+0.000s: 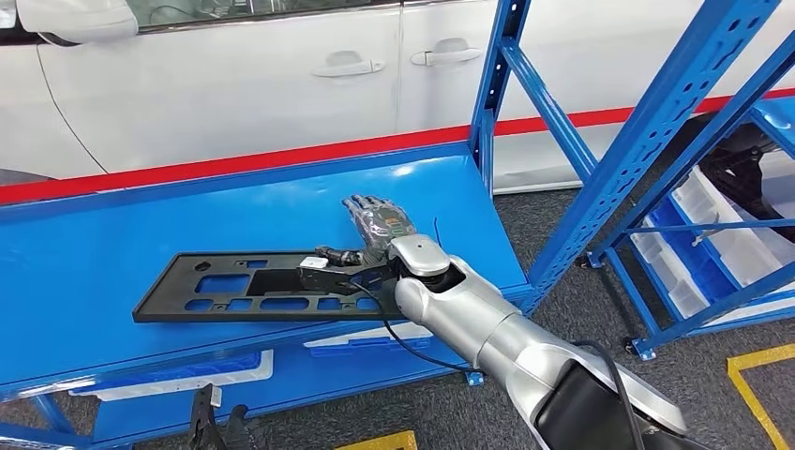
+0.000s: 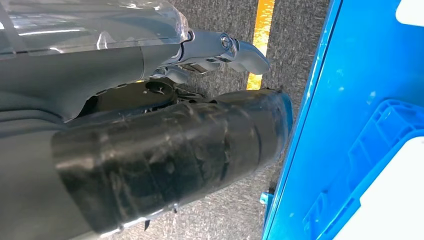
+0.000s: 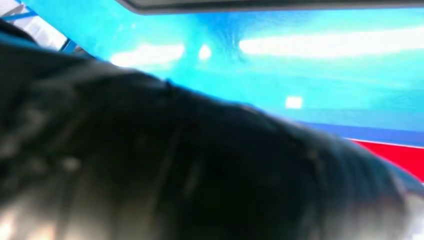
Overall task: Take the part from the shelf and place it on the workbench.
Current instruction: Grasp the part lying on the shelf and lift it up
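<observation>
A long flat black part (image 1: 234, 286) with several cut-outs lies flat on the blue workbench top (image 1: 84, 253). My right hand (image 1: 375, 225) is over the part's right end, its fingers stretched out flat toward the far edge of the blue top. Its thumb (image 1: 337, 255) lies across the part's upper edge. The silver right forearm (image 1: 478, 323) comes in from the lower right. In the right wrist view the hand is a dark blur (image 3: 200, 175) close over the blue surface (image 3: 310, 75). My left hand (image 2: 175, 150) hangs beside a blue frame (image 2: 320, 100) with nothing in it.
A white car (image 1: 281, 75) stands behind the workbench, past a red stripe (image 1: 187, 167). Blue rack uprights (image 1: 492, 84) and braces (image 1: 656, 122) rise at the right, with white bins (image 1: 722, 234) on a low shelf. Grey carpet with yellow tape (image 1: 759, 375) lies below.
</observation>
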Robot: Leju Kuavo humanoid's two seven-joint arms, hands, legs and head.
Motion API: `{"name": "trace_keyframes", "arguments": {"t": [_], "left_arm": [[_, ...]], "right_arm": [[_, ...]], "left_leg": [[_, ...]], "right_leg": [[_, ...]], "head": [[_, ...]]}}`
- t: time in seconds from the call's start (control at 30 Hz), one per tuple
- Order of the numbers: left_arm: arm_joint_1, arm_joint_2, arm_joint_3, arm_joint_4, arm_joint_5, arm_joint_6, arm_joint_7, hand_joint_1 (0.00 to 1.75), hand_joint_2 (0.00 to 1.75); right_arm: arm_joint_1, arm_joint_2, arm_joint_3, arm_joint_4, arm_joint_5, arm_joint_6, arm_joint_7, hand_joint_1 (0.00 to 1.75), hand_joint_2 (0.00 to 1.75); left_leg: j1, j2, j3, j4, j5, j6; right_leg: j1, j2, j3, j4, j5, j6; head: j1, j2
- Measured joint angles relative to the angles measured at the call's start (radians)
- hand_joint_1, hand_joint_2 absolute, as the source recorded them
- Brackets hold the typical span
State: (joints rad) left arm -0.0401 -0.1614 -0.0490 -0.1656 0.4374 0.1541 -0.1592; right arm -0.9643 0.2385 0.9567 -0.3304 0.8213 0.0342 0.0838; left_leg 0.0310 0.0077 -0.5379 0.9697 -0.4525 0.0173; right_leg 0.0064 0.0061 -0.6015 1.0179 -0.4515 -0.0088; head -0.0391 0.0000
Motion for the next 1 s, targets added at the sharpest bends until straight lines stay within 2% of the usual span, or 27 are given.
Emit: {"name": "trace_keyframes", "arguments": {"t": [0.03,0.1,0.13,0.17,0.2,0.23,0.27,0.33,0.37,0.43,0.5,0.57,0.63,0.67,0.7,0.73,0.8,0.83,0.87,0.93,1.0], "left_arm": [[0.0,0.0,0.0,0.0,0.0,0.0,0.0,0.0,0.0],[0.0,0.0,0.0,0.0,0.001,0.0,0.001,0.0,0.0],[0.0,0.0,0.0,0.0,0.001,0.0,0.002,0.0,0.0],[0.001,0.0,0.0,0.0,0.002,0.0,0.002,0.0,0.0],[0.001,0.001,0.001,0.0,0.002,0.0,0.002,0.0,0.0],[0.001,0.001,0.001,0.0,0.002,0.0,0.002,0.0,0.0],[0.001,0.001,0.001,0.0,0.003,0.0,0.003,0.0,0.0],[0.0,0.001,0.001,0.0,0.003,0.001,0.003,0.0,0.0],[0.0,0.001,0.001,0.0,0.003,0.002,0.003,0.0,0.0],[0.0,0.0,0.001,0.0,0.005,0.003,0.003,0.0,0.0],[0.0,0.001,0.001,0.0,0.006,0.004,0.003,0.0,0.0],[0.0,0.001,0.001,0.0,0.006,0.004,0.003,0.0,0.0],[0.0,0.001,0.001,0.0,0.006,0.004,0.003,0.0,0.0],[0.001,0.001,0.001,0.0,0.006,0.005,0.003,0.0,0.0],[0.001,0.001,0.001,0.0,0.006,0.005,0.003,0.0,0.0],[0.001,0.002,0.001,0.0,0.006,0.005,0.003,0.0,0.0],[0.0,0.002,0.001,0.0,0.006,0.006,0.003,0.0,0.0],[-0.001,0.002,0.001,0.0,0.006,0.007,0.002,0.0,0.0],[-0.001,0.002,0.001,0.0,0.006,0.007,0.002,0.0,0.0],[-0.001,0.002,0.001,0.0,0.008,0.008,0.002,0.0,0.0],[0.0,0.002,0.001,0.0,0.01,0.008,0.001,0.0,0.0]], "right_arm": [[-0.002,0.0,0.0,0.0,0.0,0.0,0.001,0.0,0.0],[-0.004,0.0,0.0,0.0,0.0,0.0,0.002,0.0,0.0],[-0.003,0.0,0.0,0.0,0.0,0.001,0.002,0.0,0.0],[-0.002,-0.001,0.0,0.0,0.0,0.001,0.002,0.0,0.0],[-0.001,-0.001,0.0,0.0,0.0,0.001,0.002,0.0,0.0],[-0.002,-0.001,0.0,0.0,0.0,0.001,0.002,0.0,0.0],[-0.002,-0.001,0.0,0.0,0.0,0.001,0.002,0.0,0.0],[-0.005,0.0,0.0,0.0,0.001,0.001,0.002,0.0,0.0],[-0.005,0.0,0.0,0.0,0.001,0.001,0.002,0.0,0.0],[-0.006,0.0,0.0,0.0,0.001,0.001,0.003,0.0,0.0],[-0.006,0.002,0.0,0.0,0.002,0.001,0.003,0.0,0.0],[-0.008,0.006,0.0,0.0,0.002,0.001,0.003,0.0,0.0],[-0.007,0.009,0.0,0.0,0.002,0.001,0.003,0.0,0.0],[-0.006,0.009,0.0,0.0,0.002,0.001,0.002,0.0,0.0],[-0.006,0.009,0.0,0.0,0.002,0.002,0.002,0.0,0.0],[-0.006,0.01,0.0,0.0,0.002,0.002,0.002,0.0,0.0],[-0.006,0.011,0.0,0.0,0.003,0.002,0.002,0.0,0.0],[-0.007,0.012,0.0,0.0,0.003,0.002,0.002,0.0,0.0],[-0.008,0.013,0.0,0.0,0.003,0.003,0.002,0.0,0.0],[-0.008,0.015,0.0,0.0,0.004,0.003,0.002,0.0,0.0],[-0.007,0.015,0.0,0.0,0.005,0.004,0.002,0.0,0.0]], "left_leg": [[0.004,0.002,0.001,-0.006,0.005,0.004],[0.004,0.004,-0.002,-0.007,0.007,0.006],[0.004,0.004,-0.004,-0.005,0.007,0.006],[0.005,0.004,-0.006,-0.002,0.007,0.005],[0.006,0.004,-0.007,0.001,0.006,0.004],[0.008,0.003,-0.009,0.006,0.004,0.001],[0.01,0.003,-0.01,0.012,0.0,-0.004],[0.012,0.001,-0.016,0.021,-0.003,-0.017],[0.011,0.001,-0.02,0.023,-0.003,-0.024],[0.01,0.001,-0.025,0.024,0.002,-0.037],[0.013,0.001,-0.031,0.033,-0.01,-0.047],[0.014,0.001,-0.061,0.105,-0.067,-0.049],[0.011,-0.001,-0.116,0.243,-0.14,-0.049],[0.01,-0.001,-0.137,0.299,-0.16,-0.049],[0.01,-0.001,-0.143,0.326,-0.162,-0.049],[0.01,-0.001,-0.13,0.312,-0.145,-0.048],[0.01,-0.001,-0.058,0.187,-0.09,-0.046],[0.008,-0.002,-0.023,0.124,-0.07,-0.044],[0.006,-0.004,-0.002,0.082,-0.059,-0.042],[-0.001,-0.009,0.001,0.064,-0.056,-0.035],[0.0,-0.009,-0.009,0.061,-0.047,-0.021]], "right_leg": [[-0.001,0.0,-0.015,0.036,-0.026,0.004],[-0.01,0.0,-0.068,0.162,-0.095,0.014],[-0.014,-0.001,-0.095,0.224,-0.119,0.019],[-0.019,-0.001,-0.11,0.26,-0.124,0.024],[-0.024,-0.001,-0.107,0.258,-0.108,0.028],[-0.029,-0.002,-0.084,0.215,-0.075,0.031],[-0.033,-0.004,-0.05,0.145,-0.038,0.033],[-0.03,-0.004,0.007,0.033,-0.004,0.03],[-0.027,-0.003,0.017,0.01,-0.003,0.025],[-0.019,-0.001,0.011,0.007,-0.003,0.011],[-0.021,0.0,0.008,0.0,0.004,-0.006],[-0.023,-0.001,0.005,-0.01,0.014,-0.026],[-0.016,-0.003,-0.004,-0.01,0.021,-0.037],[-0.013,-0.004,-0.009,-0.008,0.023,-0.039],[-0.01,-0.004,-0.015,-0.004,0.025,-0.041],[-0.009,-0.004,-0.02,0.001,0.026,-0.041],[-0.009,-0.003,-0.031,0.014,0.027,-0.039],[-0.008,-0.002,-0.039,0.022,0.028,-0.035],[-0.007,0.0,-0.045,0.027,0.031,-0.029],[-0.004,0.001,-0.055,0.032,0.04,-0.015],[-0.007,0.002,-0.06,0.033,0.045,-0.004]], "head": [[0.0,0.0],[0.0,0.0],[0.0,0.0],[0.0,0.0],[0.0,0.0],[0.0,0.0],[0.0,0.0],[0.0,0.0],[0.0,0.0],[-0.001,0.0],[0.0,0.0],[0.0,0.0],[-0.001,0.0],[0.0,0.0],[0.0,0.0],[0.0,0.0],[0.0,0.0],[0.0,0.0],[0.0,0.0],[0.0,0.0],[0.001,0.0]]}}
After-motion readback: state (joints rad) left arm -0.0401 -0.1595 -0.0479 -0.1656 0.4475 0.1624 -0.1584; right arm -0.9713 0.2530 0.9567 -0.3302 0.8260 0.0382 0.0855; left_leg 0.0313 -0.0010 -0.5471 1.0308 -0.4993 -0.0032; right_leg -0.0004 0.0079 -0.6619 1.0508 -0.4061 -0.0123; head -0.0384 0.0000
